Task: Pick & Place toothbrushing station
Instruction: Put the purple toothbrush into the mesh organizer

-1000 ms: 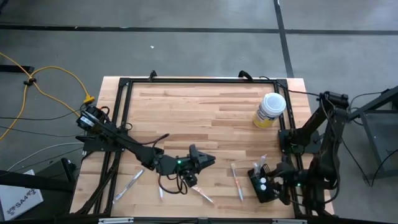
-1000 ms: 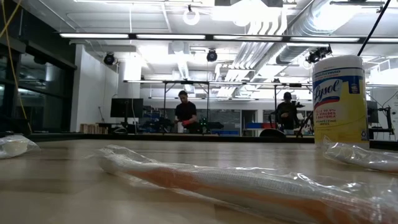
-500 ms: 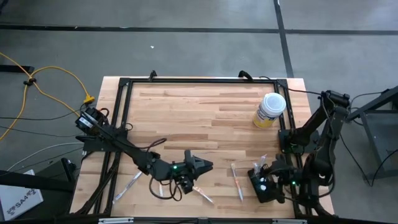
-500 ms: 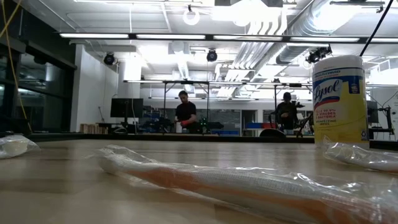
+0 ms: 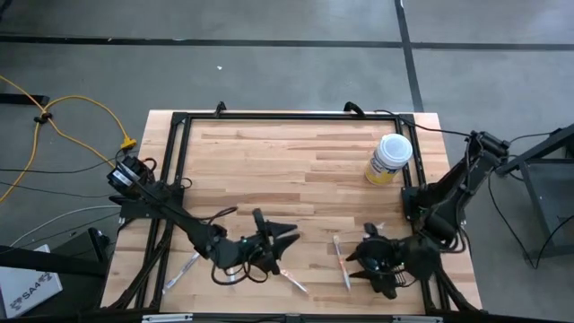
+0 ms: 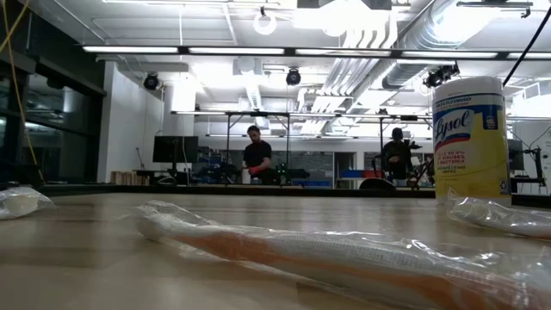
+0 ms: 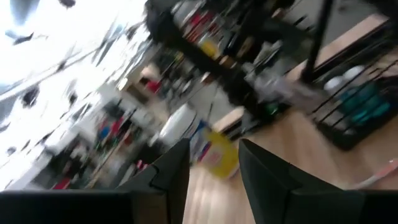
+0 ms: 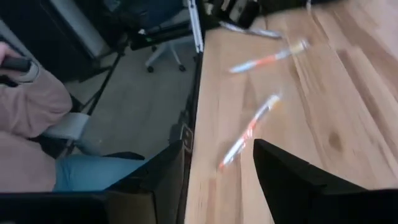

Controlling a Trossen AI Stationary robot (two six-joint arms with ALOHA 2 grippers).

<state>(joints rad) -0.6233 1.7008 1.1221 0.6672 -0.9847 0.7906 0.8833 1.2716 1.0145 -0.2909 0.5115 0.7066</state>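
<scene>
1. A yellow cable (image 5: 63,121) lies on the grey floor, left of the light wooden table (image 5: 287,161).
2. A long toothbrush in a clear plastic wrapper (image 5: 184,269) lies near the table's front left edge.
3. The left gripper (image 5: 287,236) is high over the front middle of the table. Its fingers (image 7: 168,177) are apart and hold nothing.
4. A second wrapped toothbrush with an orange handle (image 5: 292,281) lies just beside it, close to the front edge.
5. A third wrapped toothbrush (image 5: 341,260) lies between the two grippers.
6. The right gripper (image 5: 352,258) is just beside that third toothbrush. Its fingers (image 8: 283,177) are partly open with nothing in them.
7. The small black wire basket (image 7: 339,127) sits near the front right of the table. From above, the right arm hides most of it. No gripper holds it.
8. A tall yellow can with a white lid (image 5: 388,159) stands upright farther back on the right.
</scene>
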